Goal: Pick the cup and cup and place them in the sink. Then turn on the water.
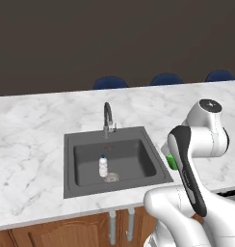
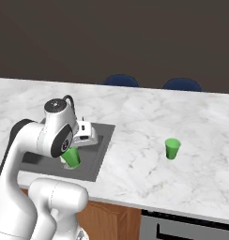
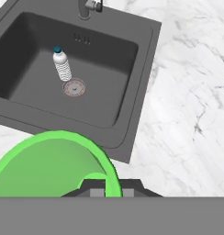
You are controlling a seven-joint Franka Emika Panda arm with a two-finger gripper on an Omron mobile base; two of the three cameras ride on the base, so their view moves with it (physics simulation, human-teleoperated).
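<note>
1. Gripper (image 3: 106,189): mine, clamped on the rim wall of one green cup, one finger inside the mouth and one outside, as the hand view shows it
2. Held cup (image 2: 71,157): bright green, tapered, wider at the rim; it hangs tilted at the near right edge of the sink, partly over the basin, not yet set down. In the left base view a sliver of it (image 1: 172,162) shows beside my forearm
3. Second cup (image 2: 172,148): same make, standing upright on the marble table (image 2: 149,117), well apart from the sink on its right, untouched
4. Sink (image 1: 70,189): dark grey square basin recessed in the table, with a round drain at its floor
5. Tap (image 1: 108,118): dark gooseneck at the back rim, small lever beside it; no water visible
6. Bottle (image 1: 103,166): small, white, blue cap, standing in the basin next to the drain; not a task item
7. Handling, judged: the cups look light, rigid and smooth-walled, so a pinch on the rim should carry them; the taper may let the wall slip, and a light cup could topple on release, so set it low and clear of the bottle
</note>
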